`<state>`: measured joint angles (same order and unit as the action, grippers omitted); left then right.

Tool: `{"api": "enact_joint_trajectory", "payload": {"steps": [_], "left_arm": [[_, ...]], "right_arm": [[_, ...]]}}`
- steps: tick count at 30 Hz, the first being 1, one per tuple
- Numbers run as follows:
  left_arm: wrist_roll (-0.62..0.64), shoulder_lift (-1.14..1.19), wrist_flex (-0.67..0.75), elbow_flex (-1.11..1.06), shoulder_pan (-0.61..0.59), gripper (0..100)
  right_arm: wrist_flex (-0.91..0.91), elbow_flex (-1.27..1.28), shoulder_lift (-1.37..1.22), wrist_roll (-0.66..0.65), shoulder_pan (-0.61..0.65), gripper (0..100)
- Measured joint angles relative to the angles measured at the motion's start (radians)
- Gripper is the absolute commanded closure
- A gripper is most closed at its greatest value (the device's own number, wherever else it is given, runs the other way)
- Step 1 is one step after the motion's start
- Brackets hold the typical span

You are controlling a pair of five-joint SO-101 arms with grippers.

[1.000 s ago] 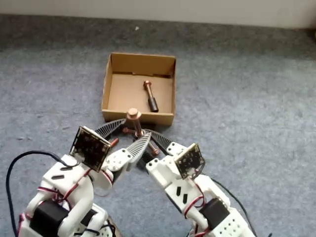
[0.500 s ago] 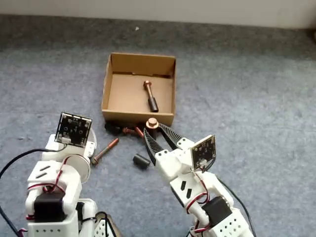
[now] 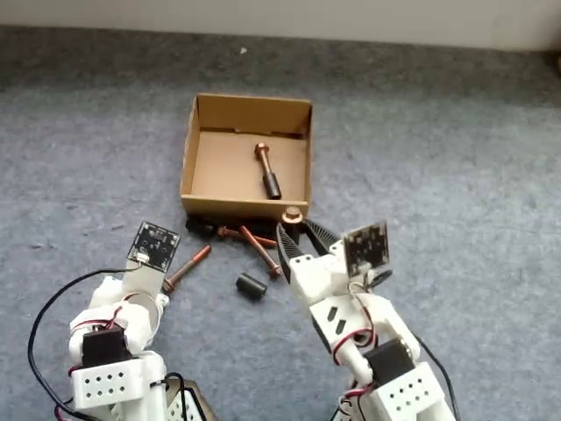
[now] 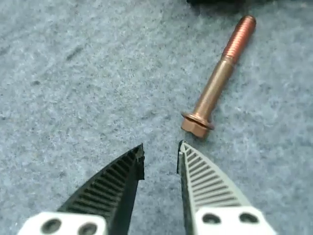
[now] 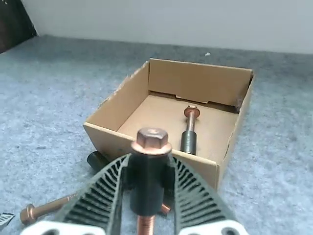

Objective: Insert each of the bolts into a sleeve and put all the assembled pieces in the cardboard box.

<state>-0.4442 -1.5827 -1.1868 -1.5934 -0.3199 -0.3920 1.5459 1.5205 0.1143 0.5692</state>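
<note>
Right wrist view: right pincer (image 5: 148, 164) clenched on upright black sleeve (image 5: 146, 188) with copper bolt (image 5: 152, 140) inside — open brown cardboard box (image 5: 111, 140) just ahead.

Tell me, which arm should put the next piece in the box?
Right, probably. The right gripper is shut on a sleeved bolt, just in front of the cardboard box. The left gripper is open beside a bare bolt on the carpet.
</note>
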Motion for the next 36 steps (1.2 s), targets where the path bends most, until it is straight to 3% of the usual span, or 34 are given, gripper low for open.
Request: {"api": "enact_joint_trajectory", "payload": {"steps": [11, 21, 29, 36], "left_arm": [[-0.008, 0.000, 0.000, -0.015, 0.000, 87], [-0.008, 0.000, 0.000, -0.015, 0.000, 91], [-0.008, 0.000, 0.000, -0.015, 0.000, 91], [-0.008, 0.000, 0.000, -0.015, 0.000, 91]], "right_arm": [[0.262, -0.509, -0.842, -0.034, -0.025, 99.5], [0.459, -0.798, -1.405, -0.034, -0.121, 99.5], [0.460, -0.872, -1.539, -0.034, -0.157, 83.2], [0.384, -0.890, -1.505, -0.034, -0.158, 83.1]]}}
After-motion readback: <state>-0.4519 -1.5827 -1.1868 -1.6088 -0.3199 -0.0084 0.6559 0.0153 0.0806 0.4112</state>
